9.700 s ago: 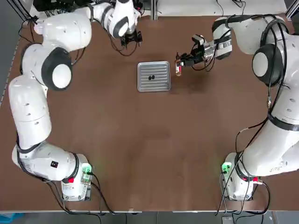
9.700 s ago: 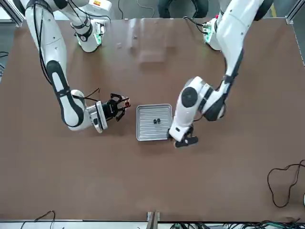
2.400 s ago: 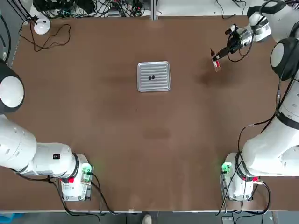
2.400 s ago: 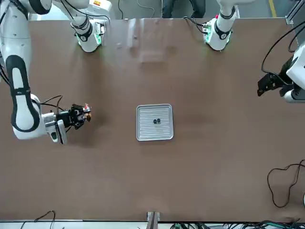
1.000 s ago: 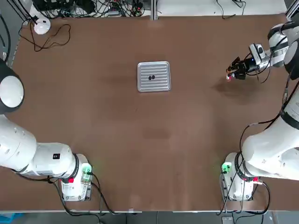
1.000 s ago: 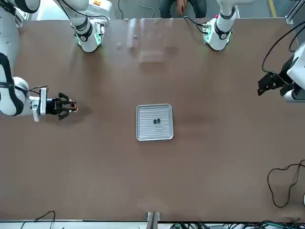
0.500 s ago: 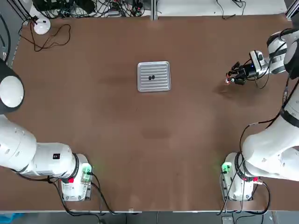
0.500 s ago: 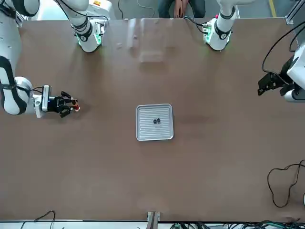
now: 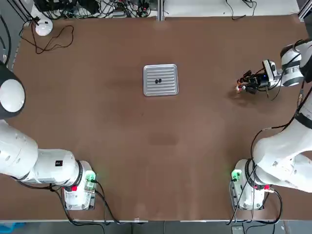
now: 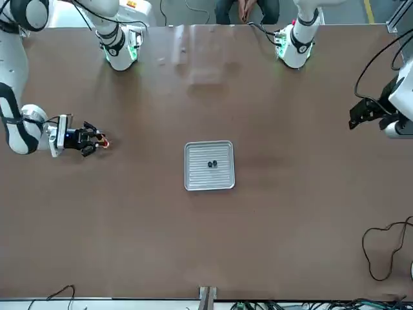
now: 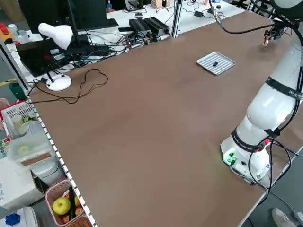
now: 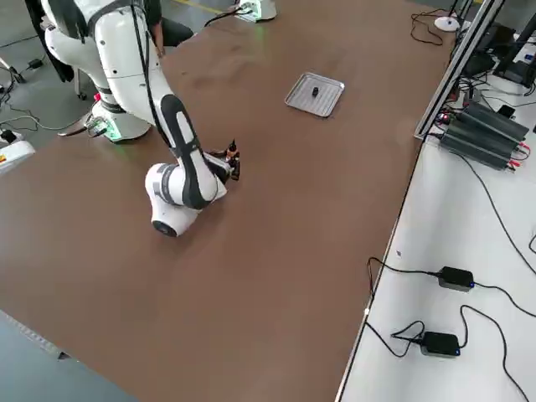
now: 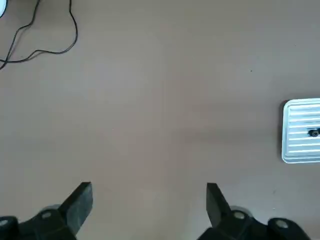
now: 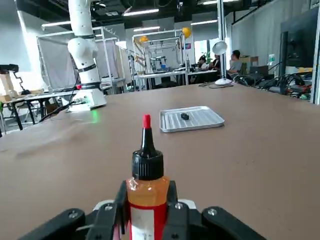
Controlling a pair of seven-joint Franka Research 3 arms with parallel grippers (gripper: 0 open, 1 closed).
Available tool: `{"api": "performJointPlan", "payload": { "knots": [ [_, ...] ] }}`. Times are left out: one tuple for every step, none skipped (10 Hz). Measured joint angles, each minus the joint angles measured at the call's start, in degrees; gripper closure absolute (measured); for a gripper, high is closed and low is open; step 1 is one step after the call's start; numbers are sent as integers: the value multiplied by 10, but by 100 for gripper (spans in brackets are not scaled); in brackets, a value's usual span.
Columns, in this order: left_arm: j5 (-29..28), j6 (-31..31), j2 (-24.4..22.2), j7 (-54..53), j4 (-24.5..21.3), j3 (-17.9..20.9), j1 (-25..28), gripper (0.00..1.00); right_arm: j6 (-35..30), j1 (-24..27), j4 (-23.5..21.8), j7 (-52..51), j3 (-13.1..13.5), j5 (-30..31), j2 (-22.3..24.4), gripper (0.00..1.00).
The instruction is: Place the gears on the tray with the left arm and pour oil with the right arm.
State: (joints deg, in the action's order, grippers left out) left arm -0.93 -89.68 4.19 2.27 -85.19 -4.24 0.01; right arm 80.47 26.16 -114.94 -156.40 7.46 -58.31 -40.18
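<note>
The ribbed silver tray (image 9: 161, 80) lies mid-table toward the far side, with two dark gears (image 9: 157, 81) resting on it; the wrist views show the tray (image 14: 192, 119) (image 13: 302, 131) too. Far to the tray's right, my right gripper (image 9: 246, 85) is shut on the oil bottle (image 9: 239, 87). The bottle (image 14: 146, 187) has an orange body, a black cap and a red tip, and it stands upright, low over the table. My left gripper (image 13: 147, 200) hangs open and empty high over the table's left side, seen at the front view's edge (image 10: 365, 115).
A white desk lamp (image 9: 43, 27) and its black cable (image 9: 54, 41) lie at the far left corner. Both arm bases (image 9: 78, 187) (image 9: 248, 187) stand at the near edge. Bare brown tabletop surrounds the tray. A person (image 10: 245, 8) sits behind the robot.
My right gripper, still holding the oil bottle, has drifted slightly toward the robot's side of the table. The left arm has pulled back from the tray; the tray and gears have not moved.
</note>
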Motion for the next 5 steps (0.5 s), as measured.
{"api": "performJointPlan", "payload": {
  "knots": [
    [0,0,0,0,0,0,0,0,0,6,1,-8,-2,0,-3,68],
    [0,0,0,0,0,0,0,0,1,8,2,-12,-4,0,-10,68],
    [0,0,0,0,0,0,0,0,1,9,3,-16,-6,0,-19,68],
    [0,0,0,0,0,0,0,0,2,9,6,-23,-8,-1,-28,68],
    [0,0,0,0,0,0,0,0,2,9,10,-24,-9,-1,-33,68]
  ]
}}
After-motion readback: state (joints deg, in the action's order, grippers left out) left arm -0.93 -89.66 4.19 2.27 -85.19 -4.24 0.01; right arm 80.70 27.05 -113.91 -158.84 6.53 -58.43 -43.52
